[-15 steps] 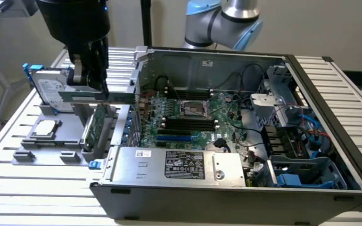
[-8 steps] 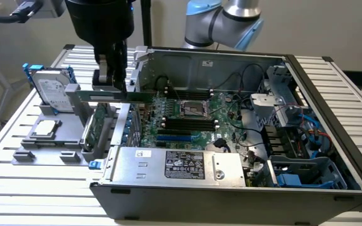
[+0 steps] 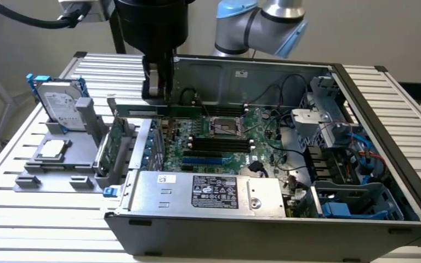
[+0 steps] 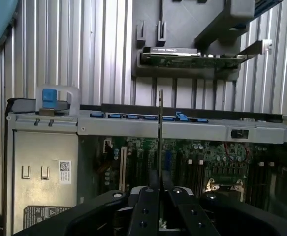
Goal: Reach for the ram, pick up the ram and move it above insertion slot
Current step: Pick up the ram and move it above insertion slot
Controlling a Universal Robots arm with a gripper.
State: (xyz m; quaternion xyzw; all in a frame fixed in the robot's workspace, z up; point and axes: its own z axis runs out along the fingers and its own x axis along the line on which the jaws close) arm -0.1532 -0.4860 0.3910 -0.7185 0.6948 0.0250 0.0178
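Closest to the exterior camera stands the open computer case (image 3: pixel 269 230), with its grey power supply (image 3: pixel 210 192) at the front and the motherboard (image 3: pixel 225 142) behind it. Above the case's rear part, toward the exterior view's left, the gripper (image 3: pixel 159 90) hangs down from the black wrist. Its fingers are closed on the upper edge of the ram (image 3: pixel 163 111), a long thin green stick that lies level, with its long axis running from the exterior view's left to its right. The stick is lifted free, over the board, and the dark memory slots (image 3: pixel 221 143) are lower and somewhat toward the exterior view's right of it. On the exterior view's left a grey holder (image 3: pixel 57 164) carries the silver hard drive (image 3: pixel 61 107) and a broader green card (image 3: pixel 112 145); these are near the ram's left end but apart from it.

Wrist view: the two black fingers (image 4: pixel 148 211) press together on the ram (image 4: pixel 161 132), which is seen edge-on as one thin line going straight away from them. The motherboard (image 4: pixel 192 162) lies below it. I judge that the room over the slots is open, while the case wall (image 4: pixel 148 129) and the holder (image 4: pixel 192 44) limit movement to that side.
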